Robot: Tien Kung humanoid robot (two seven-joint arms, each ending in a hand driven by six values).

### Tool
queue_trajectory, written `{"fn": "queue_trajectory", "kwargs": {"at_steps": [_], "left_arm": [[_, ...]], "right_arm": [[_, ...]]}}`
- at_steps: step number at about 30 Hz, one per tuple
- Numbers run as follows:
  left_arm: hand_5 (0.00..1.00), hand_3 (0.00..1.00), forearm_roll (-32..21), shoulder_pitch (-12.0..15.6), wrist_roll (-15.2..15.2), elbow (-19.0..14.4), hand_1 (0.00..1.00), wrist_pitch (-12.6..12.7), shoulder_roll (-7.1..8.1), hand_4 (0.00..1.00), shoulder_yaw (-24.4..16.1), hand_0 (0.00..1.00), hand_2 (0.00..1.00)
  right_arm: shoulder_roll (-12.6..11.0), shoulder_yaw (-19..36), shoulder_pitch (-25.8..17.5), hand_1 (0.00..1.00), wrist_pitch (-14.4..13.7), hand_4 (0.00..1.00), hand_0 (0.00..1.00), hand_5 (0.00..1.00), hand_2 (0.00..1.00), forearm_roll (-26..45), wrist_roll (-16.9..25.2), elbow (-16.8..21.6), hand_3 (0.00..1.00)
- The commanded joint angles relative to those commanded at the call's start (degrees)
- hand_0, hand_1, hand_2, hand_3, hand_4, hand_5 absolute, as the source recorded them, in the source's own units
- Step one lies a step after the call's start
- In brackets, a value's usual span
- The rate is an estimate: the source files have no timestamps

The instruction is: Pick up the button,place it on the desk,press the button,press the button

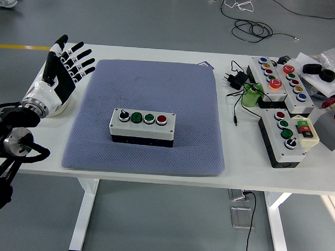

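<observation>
A grey and black button box point(141, 126) sits in the middle of the blue-grey mat point(147, 86). It carries a black knob, two green buttons and a red button in a row. My left hand point(63, 72) is at the table's left edge, beside the mat and well left of the box. Its fingers point(76, 60) are spread and hold nothing. My right arm is out of view.
Several other button boxes point(281, 81) point(285, 135) lie at the table's right end, with a green cylinder point(251, 96), a black plug and cable point(235, 84) and small parts at the far right corner.
</observation>
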Motion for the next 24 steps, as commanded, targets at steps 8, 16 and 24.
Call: {"fn": "queue_trajectory", "kwargs": {"at_steps": [8,16,24], "left_arm": [[0.998,0.901,0.1,0.0,0.4,0.1,0.832,-0.2,0.07,0.691,-0.2,0.842,0.857],[0.998,0.897,0.1,-0.1,0.6,0.4,0.828,-0.2,0.09,0.69,-0.3,0.837,0.85],[0.998,0.894,0.2,0.0,0.9,0.8,0.815,-0.3,0.12,0.691,-0.3,0.823,0.833]], "right_arm": [[0.0,0.1,0.2,0.51,0.1,0.297,0.654,0.407,0.551,-0.1,0.2,0.0,0.604],[0.0,0.2,0.2,0.51,0.2,0.297,0.654,0.407,0.551,-0.3,0.2,0.0,0.604],[0.0,0.4,0.2,0.511,0.1,0.297,0.654,0.407,0.551,-0.6,0.0,0.0,0.604]]}}
